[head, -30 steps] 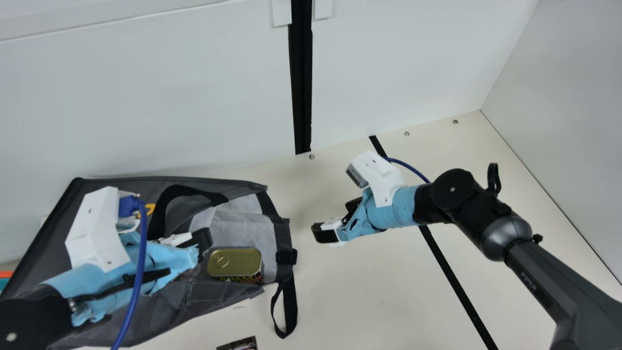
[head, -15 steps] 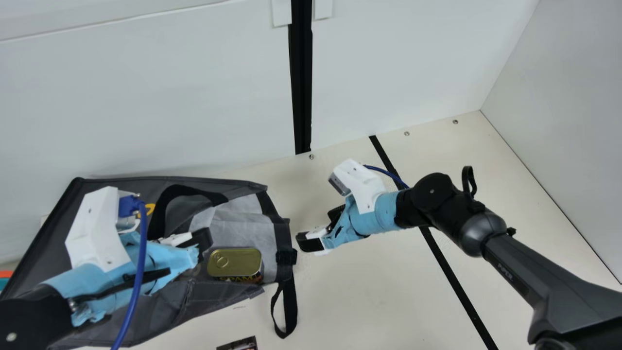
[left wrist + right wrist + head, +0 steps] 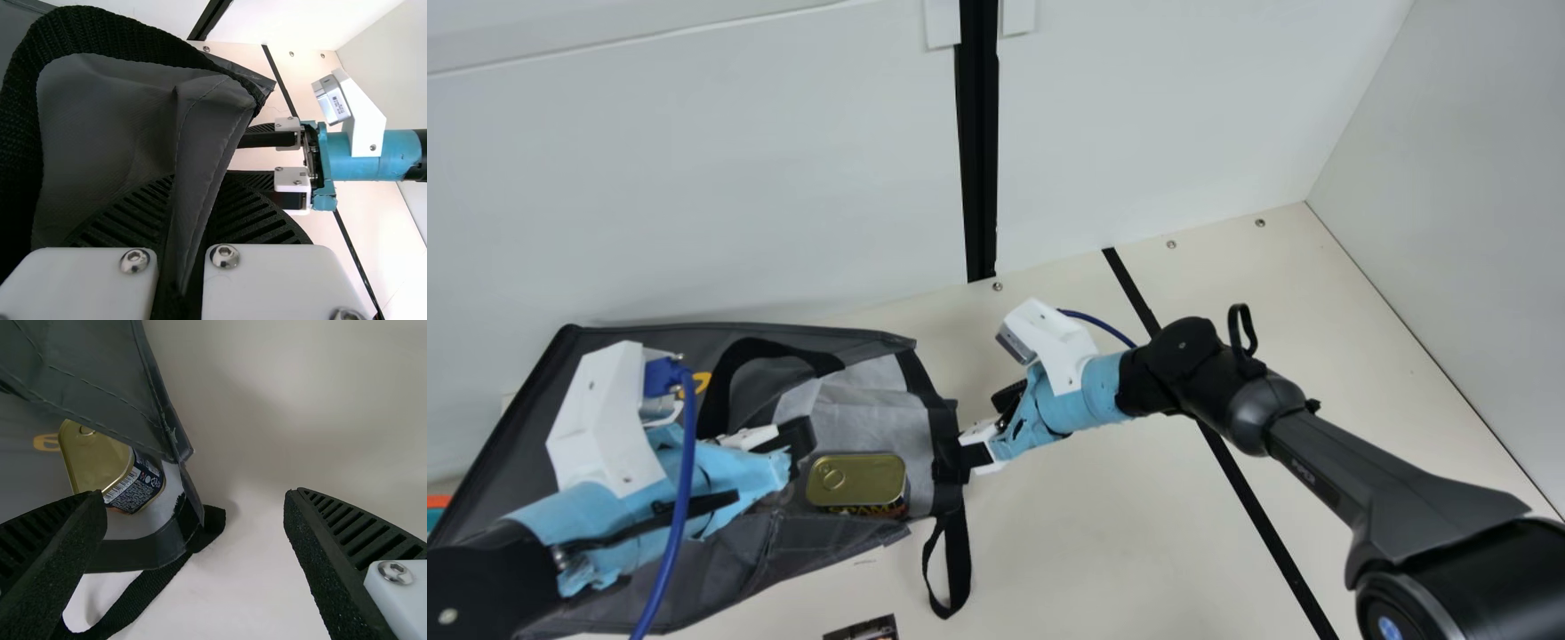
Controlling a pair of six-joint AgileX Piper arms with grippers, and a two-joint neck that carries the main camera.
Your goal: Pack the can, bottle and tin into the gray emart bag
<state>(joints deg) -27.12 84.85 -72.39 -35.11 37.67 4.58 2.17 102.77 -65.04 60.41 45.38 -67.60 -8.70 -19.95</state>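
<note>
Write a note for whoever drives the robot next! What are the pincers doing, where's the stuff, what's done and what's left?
Left pincer: shut on a fold of the gray bag.
Right pincer: open and empty, by the bag's mouth.
Tin: lying in the bag, so that one looks done.
Can and bottle: I can't tell if they're packed; check them, and pack any left out.
A dark thing sits on the table by the bag; I can't tell what it is.
</note>
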